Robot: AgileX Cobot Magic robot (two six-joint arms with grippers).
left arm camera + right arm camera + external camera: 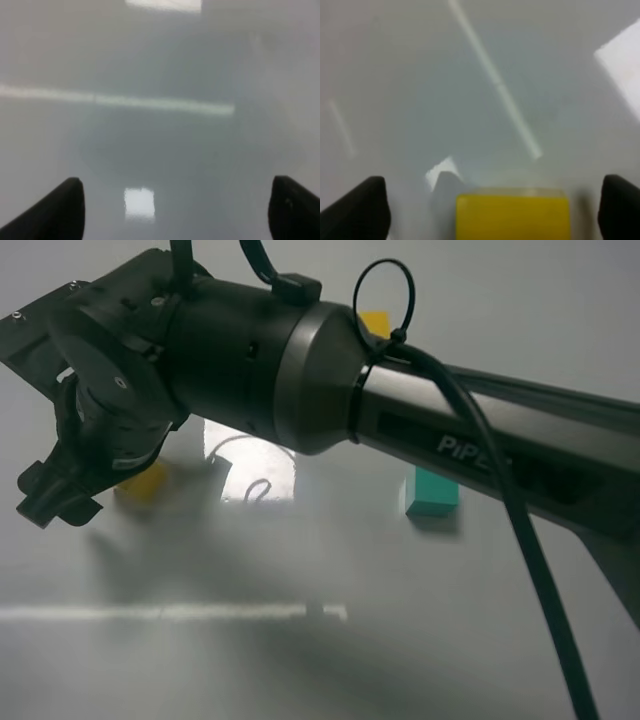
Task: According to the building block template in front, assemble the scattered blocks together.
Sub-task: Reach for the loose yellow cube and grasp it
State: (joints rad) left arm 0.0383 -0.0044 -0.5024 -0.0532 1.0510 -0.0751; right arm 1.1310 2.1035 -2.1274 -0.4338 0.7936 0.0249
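The yellow cube (141, 483) lies on the grey table at the left. The teal-green cube (432, 494) lies apart from it, right of centre. My right arm reaches across from the right, and its gripper (58, 490) hangs right by the yellow cube. In the right wrist view the gripper (495, 184) is open, with the yellow cube (512, 217) between the fingers and close to the camera. Only a yellow corner of the template (376, 323) shows behind the arm at the back. My left gripper (176, 186) is open over bare table and does not show in the high view.
The right arm's thick dark body (300, 370) and its black cable (520, 530) cover much of the high view. Bright light reflections (250, 465) lie on the glossy table (300, 660) between the two cubes.
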